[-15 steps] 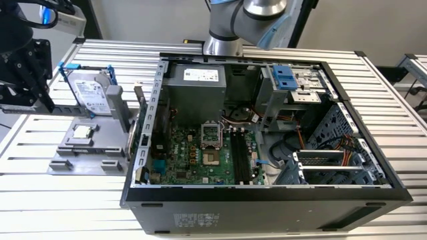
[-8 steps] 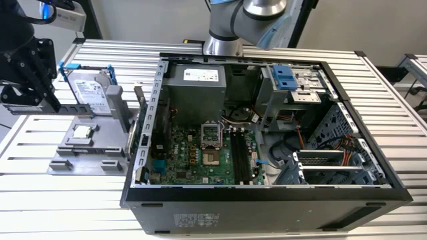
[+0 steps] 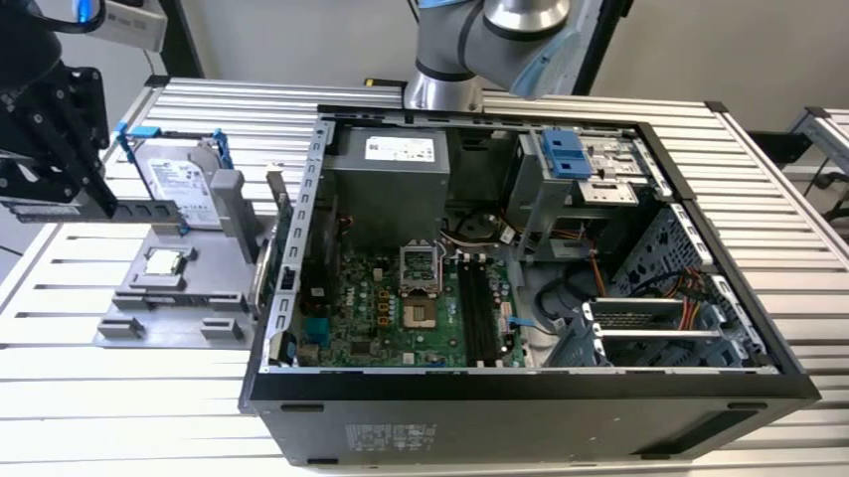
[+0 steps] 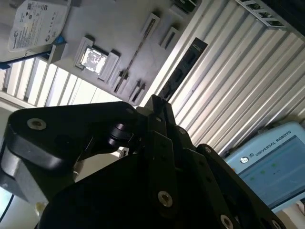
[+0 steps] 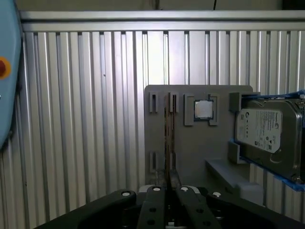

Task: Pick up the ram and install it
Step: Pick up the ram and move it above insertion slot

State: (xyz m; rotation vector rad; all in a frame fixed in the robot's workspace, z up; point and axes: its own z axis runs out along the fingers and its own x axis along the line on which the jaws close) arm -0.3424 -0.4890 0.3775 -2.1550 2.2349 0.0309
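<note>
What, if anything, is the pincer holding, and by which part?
The ram, clamped at one end by the pincer; the rest of the stick juts out free.

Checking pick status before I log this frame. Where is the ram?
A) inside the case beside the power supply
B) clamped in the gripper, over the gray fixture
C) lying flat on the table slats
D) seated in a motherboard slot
B: in the exterior view the ram sticks out from the shut gripper over the gray fixture, outside the open case, on the exterior view's left.
</note>
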